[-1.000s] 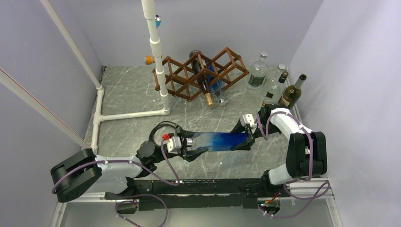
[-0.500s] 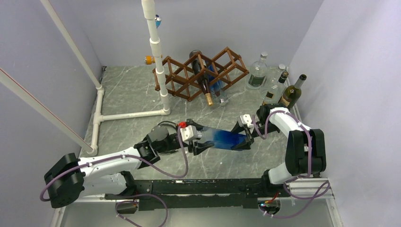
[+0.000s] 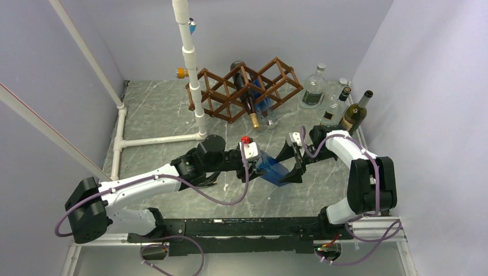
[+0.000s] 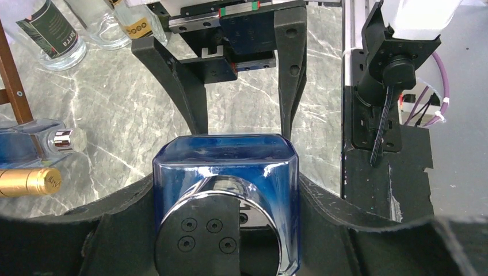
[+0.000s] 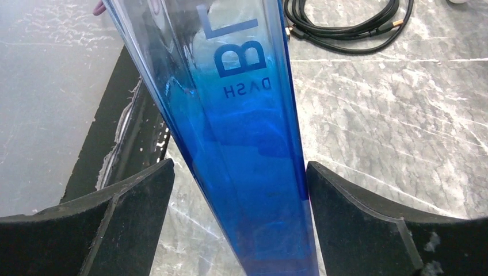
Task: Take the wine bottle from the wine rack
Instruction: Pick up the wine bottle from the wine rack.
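Observation:
The dark wooden wine rack (image 3: 230, 92) stands at the back with a dark gold-capped bottle (image 3: 248, 106) and a clear blue bottle (image 3: 265, 110) in its cells. A tall square blue bottle (image 3: 273, 170) is off the rack and tilts steeply over the table's middle. My left gripper (image 3: 257, 162) is shut on its upper end; in the left wrist view the gripper (image 4: 225, 213) clamps it just below the silver cap (image 4: 216, 230). My right gripper (image 3: 292, 164) is open, jaws straddling the lower body. In the right wrist view the gripper (image 5: 239, 218) has a gap on the left side.
A white PVC pipe frame (image 3: 193, 69) stands left of the rack. Several upright bottles (image 3: 313, 86) cluster at the back right near the wall. A black cable (image 5: 345, 29) lies on the marble table (image 3: 155, 115). The arms' base rail (image 3: 247, 227) runs along the near edge.
My left arm has reached forward and right, swinging the blue bottle from lying nearly flat to steeply tilted. My right gripper stays at the bottle's lower end.

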### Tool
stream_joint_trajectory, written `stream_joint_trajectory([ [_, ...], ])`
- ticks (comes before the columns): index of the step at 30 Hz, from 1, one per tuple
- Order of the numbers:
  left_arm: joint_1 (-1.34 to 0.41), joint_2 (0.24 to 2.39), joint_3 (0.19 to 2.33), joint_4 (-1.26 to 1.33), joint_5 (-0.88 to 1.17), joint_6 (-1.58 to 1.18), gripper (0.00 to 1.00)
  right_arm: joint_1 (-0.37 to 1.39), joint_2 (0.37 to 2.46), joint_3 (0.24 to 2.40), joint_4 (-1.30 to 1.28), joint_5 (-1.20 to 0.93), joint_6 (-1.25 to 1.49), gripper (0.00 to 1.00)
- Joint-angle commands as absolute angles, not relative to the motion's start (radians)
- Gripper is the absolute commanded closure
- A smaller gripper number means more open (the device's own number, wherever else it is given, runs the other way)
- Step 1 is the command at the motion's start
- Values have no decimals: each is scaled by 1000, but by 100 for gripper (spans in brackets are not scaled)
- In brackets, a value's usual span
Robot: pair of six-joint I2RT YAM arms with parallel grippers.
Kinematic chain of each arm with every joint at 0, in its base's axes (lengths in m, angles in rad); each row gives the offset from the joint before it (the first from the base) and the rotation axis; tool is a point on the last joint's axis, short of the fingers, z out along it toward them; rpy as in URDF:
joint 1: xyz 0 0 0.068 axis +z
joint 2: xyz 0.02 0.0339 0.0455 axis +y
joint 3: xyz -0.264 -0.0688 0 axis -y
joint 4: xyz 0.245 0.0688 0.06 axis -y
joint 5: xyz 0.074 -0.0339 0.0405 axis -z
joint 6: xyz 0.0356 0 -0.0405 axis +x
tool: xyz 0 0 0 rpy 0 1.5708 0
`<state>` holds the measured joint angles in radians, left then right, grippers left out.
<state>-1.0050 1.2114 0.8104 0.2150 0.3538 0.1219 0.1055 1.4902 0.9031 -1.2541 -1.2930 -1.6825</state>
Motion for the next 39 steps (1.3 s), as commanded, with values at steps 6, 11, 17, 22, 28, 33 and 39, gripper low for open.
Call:
stream_joint_trajectory([
  [6, -1002, 1291, 1123, 11, 383, 216, 100, 127, 1390, 1024, -1230, -1313, -1504, 0],
  [11, -997, 1372, 1260, -109, 389, 216, 100, 167, 1252, 1009, -944, -1212, -1094, 0],
  [17, -996, 1466, 1407, -200, 403, 204, 100, 216, 1229, 1002, -911, -1223, -1081, 0],
  [22, -996, 1497, 1446, -193, 428, 200, 100, 222, 1253, 990, -936, -1294, -1141, 1],
  [28, -996, 1517, 1475, -211, 442, 204, 100, 224, 1257, 957, -931, -1312, -1176, 6],
  [33, -996, 1513, 1464, -199, 439, 199, 100, 224, 1264, 939, -910, -1308, -1183, 16],
  [39, -996, 1499, 1445, -174, 420, 171, 99, 224, 1276, 934, -905, -1294, -1206, 64],
])
